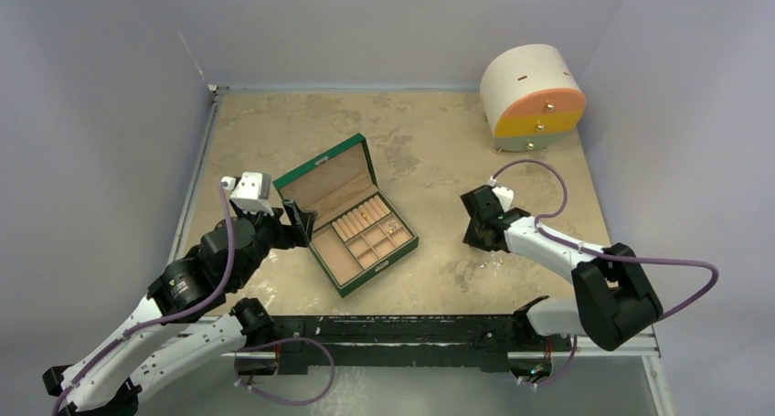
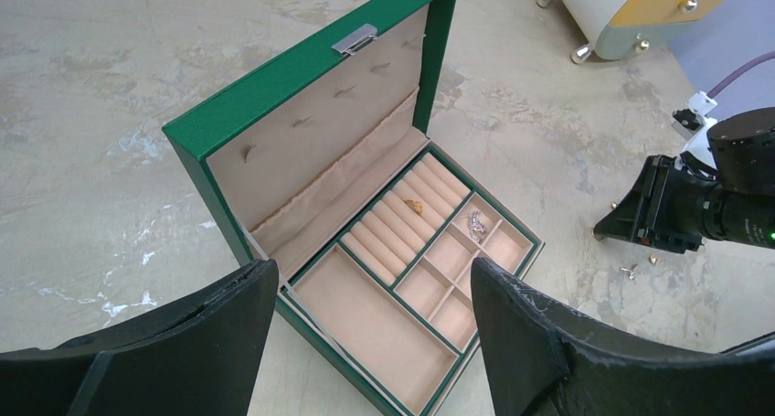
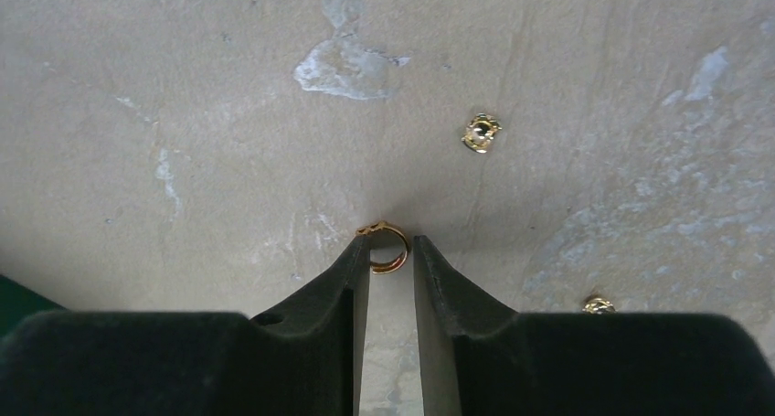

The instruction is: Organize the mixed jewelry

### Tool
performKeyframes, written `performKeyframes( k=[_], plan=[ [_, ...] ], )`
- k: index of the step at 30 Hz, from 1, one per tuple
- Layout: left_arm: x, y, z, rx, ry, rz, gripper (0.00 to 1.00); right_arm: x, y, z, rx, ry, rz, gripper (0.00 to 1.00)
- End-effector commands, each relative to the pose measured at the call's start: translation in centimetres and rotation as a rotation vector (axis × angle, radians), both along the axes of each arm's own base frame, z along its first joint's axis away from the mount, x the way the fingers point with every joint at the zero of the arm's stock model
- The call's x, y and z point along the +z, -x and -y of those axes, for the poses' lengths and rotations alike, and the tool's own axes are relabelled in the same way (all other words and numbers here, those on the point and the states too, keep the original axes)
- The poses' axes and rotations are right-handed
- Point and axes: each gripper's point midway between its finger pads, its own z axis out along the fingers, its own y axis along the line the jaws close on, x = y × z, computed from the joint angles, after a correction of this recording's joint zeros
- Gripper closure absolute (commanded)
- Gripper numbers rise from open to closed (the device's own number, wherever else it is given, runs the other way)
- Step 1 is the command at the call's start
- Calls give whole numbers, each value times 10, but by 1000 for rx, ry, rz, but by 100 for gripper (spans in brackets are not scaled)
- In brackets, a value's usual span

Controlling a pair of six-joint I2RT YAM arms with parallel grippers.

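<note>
The round white-and-orange drawer cabinet (image 1: 533, 96) stands at the far right corner of the mottled tan table (image 1: 439, 151), its stacked drawer fronts orange, yellow and pale green with small brass knobs, well apart from everything else. The green jewelry box (image 1: 347, 219) sits in the middle of the table with its lid upright, a silver clasp (image 2: 355, 39) at the top edge of the lid and tan lining inside. In its ring-roll section a gold piece (image 2: 414, 207) is tucked between two rolls, and a silver piece (image 2: 475, 222) lies in the small square compartment just beside them. The left gripper (image 2: 373, 268) hovers at the box's near left side with its fingers spread wide and nothing between them. To the right of the box, the right gripper (image 3: 391, 242) points down at the bare table, its fingertips drawn in close over a small gold ring (image 3: 388, 251) just below their tips; whether the ring rests on the surface cannot be told. A gold earring (image 3: 481, 132) lies on the table a little beyond the ring, and another small gold bit (image 3: 599, 304) lies beside the right finger.
</note>
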Motion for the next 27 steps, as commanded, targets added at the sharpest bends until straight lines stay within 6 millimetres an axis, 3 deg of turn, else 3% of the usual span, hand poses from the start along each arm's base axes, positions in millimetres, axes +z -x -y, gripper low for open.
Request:
performKeyframes(
  k=[1, 9, 15, 27],
  plan=[
    [13, -3, 1, 0, 23, 40, 23, -3, -3, -18, 18, -70, 2, 73],
    [13, -3, 1, -1, 25, 42, 23, -8, -3, -39, 46, -78, -20, 72],
    [14, -2, 1, -1, 27, 43, 23, -11, -5, -43, 59, -43, -33, 73],
    [15, -2, -1, 1, 31, 48, 23, -10, -3, -49, 76, -31, -25, 99]
  ],
)
